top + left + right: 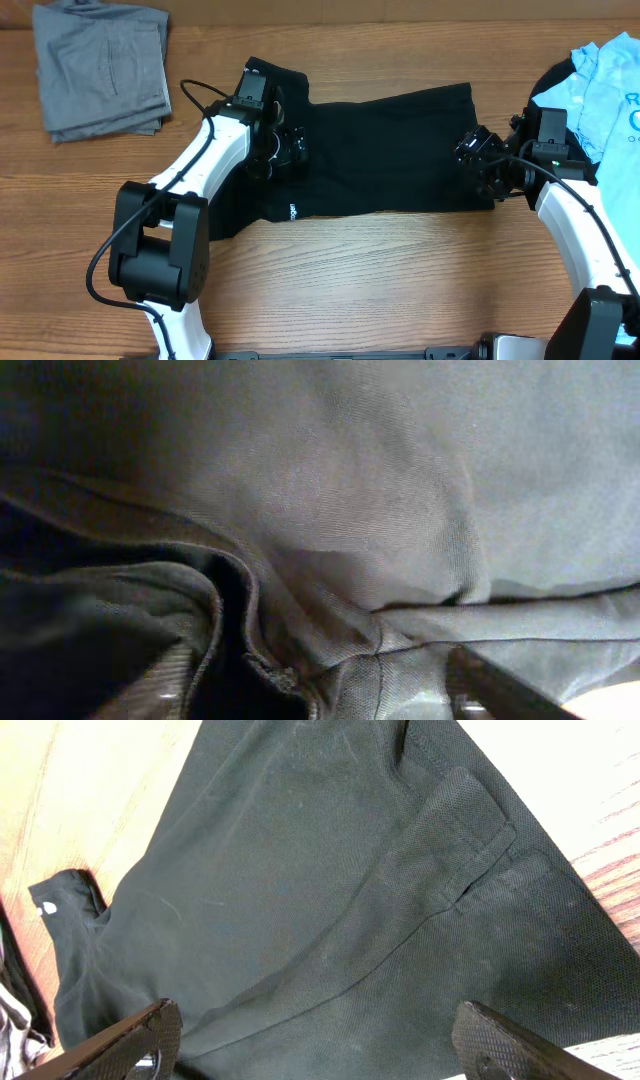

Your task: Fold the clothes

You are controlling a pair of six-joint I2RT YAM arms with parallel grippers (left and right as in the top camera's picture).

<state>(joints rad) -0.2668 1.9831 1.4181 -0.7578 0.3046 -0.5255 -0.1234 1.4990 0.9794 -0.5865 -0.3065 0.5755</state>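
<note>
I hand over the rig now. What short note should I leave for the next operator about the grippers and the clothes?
Left gripper: down on the black shirt, left end; open, whether now closing cannot be told.
Right gripper: open, over its right end.
Done: grey trousers lie folded, far left corner.
To do: fold black shirt, then light blue T-shirt, unfolded at right edge.

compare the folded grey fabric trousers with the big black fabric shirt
The grey trousers lie folded in a compact stack at the far left corner; the black shirt lies spread out mid-table. The trousers sit alone; the left gripper and right gripper are at the shirt's two ends. Both are cloth on the wooden table.
</note>
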